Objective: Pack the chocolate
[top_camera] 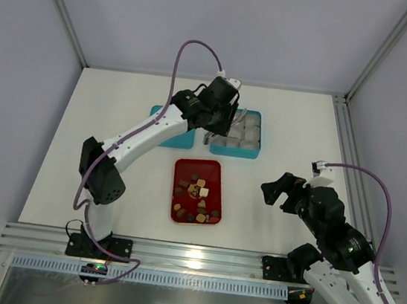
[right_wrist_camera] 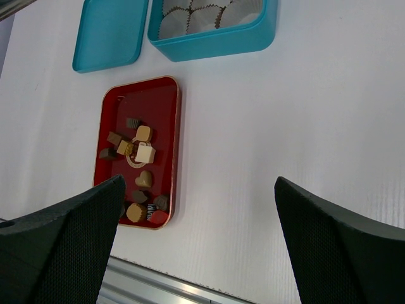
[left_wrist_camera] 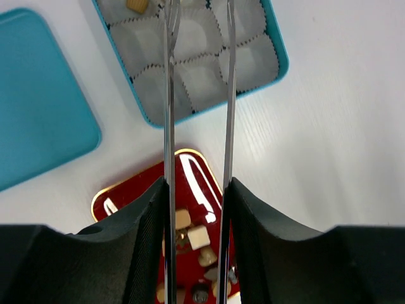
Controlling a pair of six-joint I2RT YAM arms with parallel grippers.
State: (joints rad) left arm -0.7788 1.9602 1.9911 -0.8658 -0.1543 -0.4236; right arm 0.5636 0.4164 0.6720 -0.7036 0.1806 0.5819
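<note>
The chocolate [top_camera: 198, 192] is several small brown, tan, cream and reddish pieces lying in a red tray [top_camera: 209, 169] at the table's centre; it also shows in the right wrist view [right_wrist_camera: 140, 152] and the left wrist view [left_wrist_camera: 197, 237]. One tan piece [left_wrist_camera: 137, 5] sits in a paper cup of the open teal box [left_wrist_camera: 281, 62]. My left gripper [top_camera: 216, 133] has long thin metal blades [left_wrist_camera: 169, 76] that hover over the box's cups, parted, with nothing between them. My right gripper [top_camera: 277, 190] is wide open and empty, over bare table to the right of the tray.
The teal lid [top_camera: 177, 137] lies flat to the left of the box [top_camera: 233, 152]. The box's other cups [left_wrist_camera: 202, 79] show no pieces. A metal rail [top_camera: 197, 260] runs along the near table edge. Enclosure walls stand round the table.
</note>
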